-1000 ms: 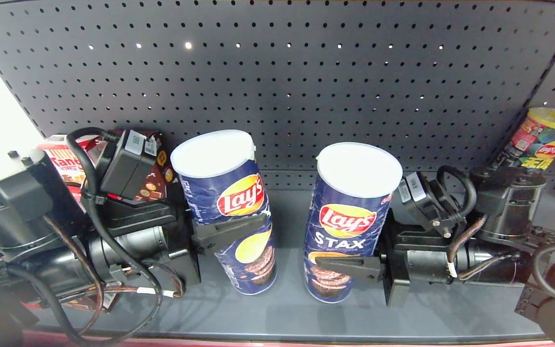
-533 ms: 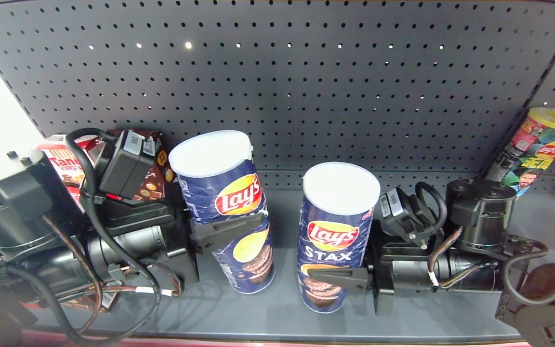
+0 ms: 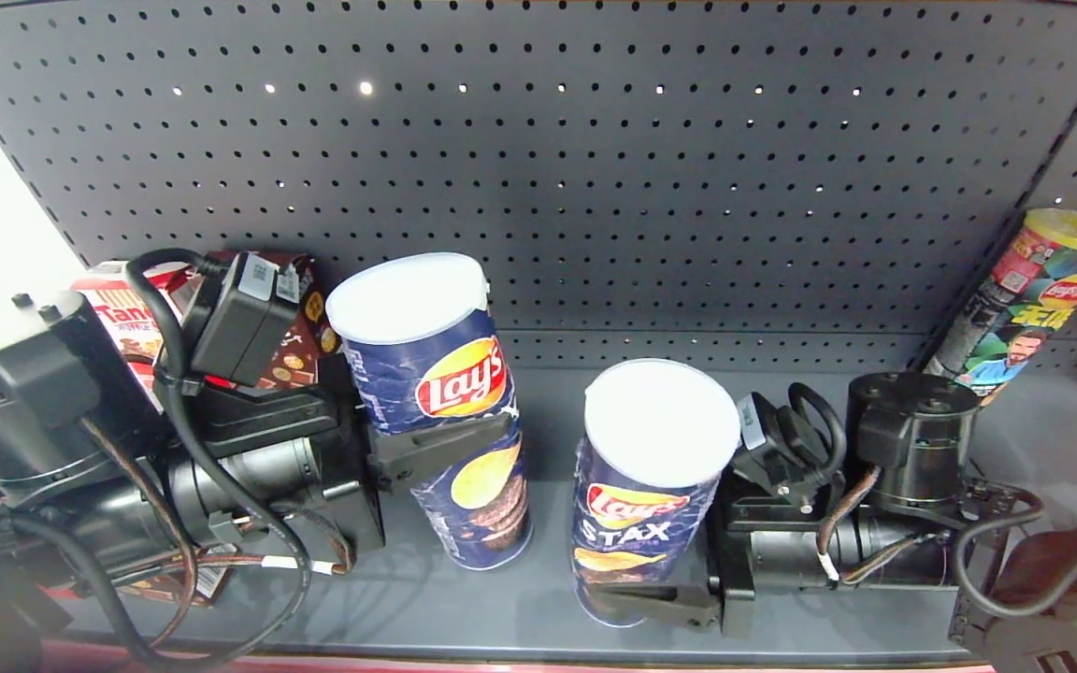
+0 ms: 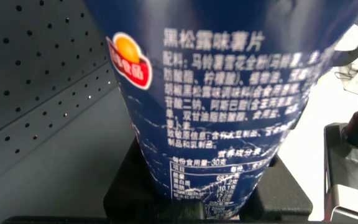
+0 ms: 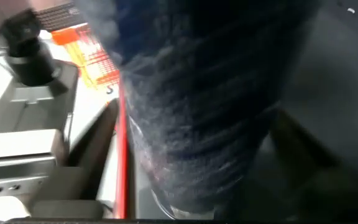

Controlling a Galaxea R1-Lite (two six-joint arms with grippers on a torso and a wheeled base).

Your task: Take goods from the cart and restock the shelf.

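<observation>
Grey shelf deck (image 3: pixel 548 598), pegboard (image 3: pixel 595 187) behind. Grips a tilted dark-blue chip can (image 3: pixel 450 374) mid-body with the left gripper (image 3: pixel 459 441), just beside biscuit boxes (image 3: pixel 127 308); has the right gripper open around a second dark-blue can (image 3: pixel 660 439), low on its body, near the front edge, apart from the first. Yellow-lidded can (image 3: pixel 1043 271) leaning at far right.

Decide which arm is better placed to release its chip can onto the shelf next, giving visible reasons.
Left, probably. The right tool has already let go of the right can, which stands nearly upright, base low by the shelf near its front edge. The left tool holds the left can tilted, so it likely needs straightening first.
</observation>
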